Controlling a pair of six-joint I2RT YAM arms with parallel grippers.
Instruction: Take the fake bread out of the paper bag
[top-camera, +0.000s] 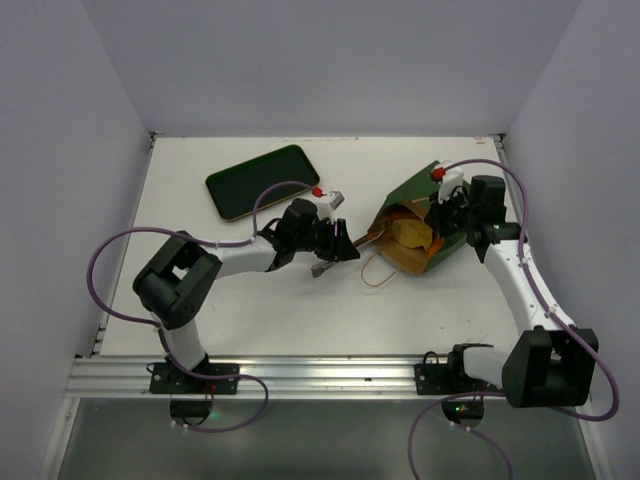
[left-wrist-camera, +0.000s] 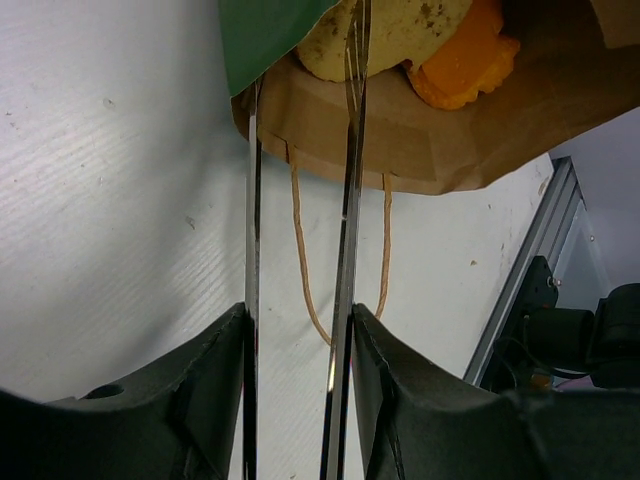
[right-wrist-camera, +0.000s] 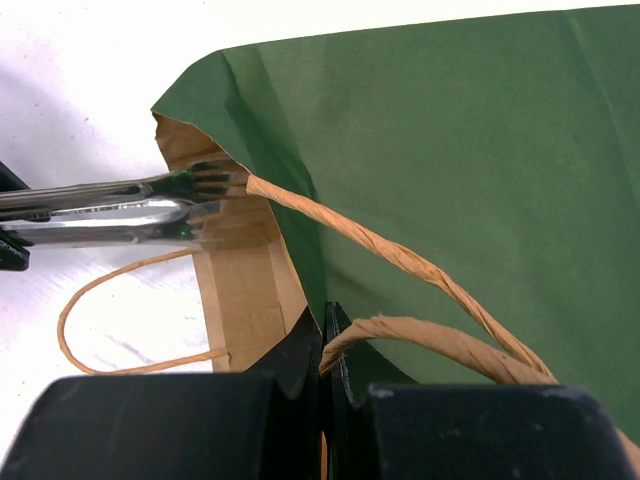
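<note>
The paper bag (top-camera: 415, 190), dark green outside and brown inside, lies on its side with its mouth toward the left arm. Fake bread shows in the mouth: a yellow roll (left-wrist-camera: 400, 30) and an orange piece (left-wrist-camera: 465, 65), also the bread (top-camera: 412, 234) from above. My left gripper (left-wrist-camera: 300, 320), part open, holds metal tongs (left-wrist-camera: 350, 200), whose tips reach the bag's mouth; one blade crosses the roll. The tongs (right-wrist-camera: 110, 210) touch the bag's brown rim. My right gripper (right-wrist-camera: 327, 325) is shut on the bag's upper edge (right-wrist-camera: 470, 130) by a string handle (right-wrist-camera: 400, 260).
A dark green flat tray (top-camera: 262, 183) lies at the back left of the table. The bag's lower handle loop (left-wrist-camera: 305, 270) rests on the white tabletop under the tongs. The metal rail (top-camera: 300, 372) runs along the near edge.
</note>
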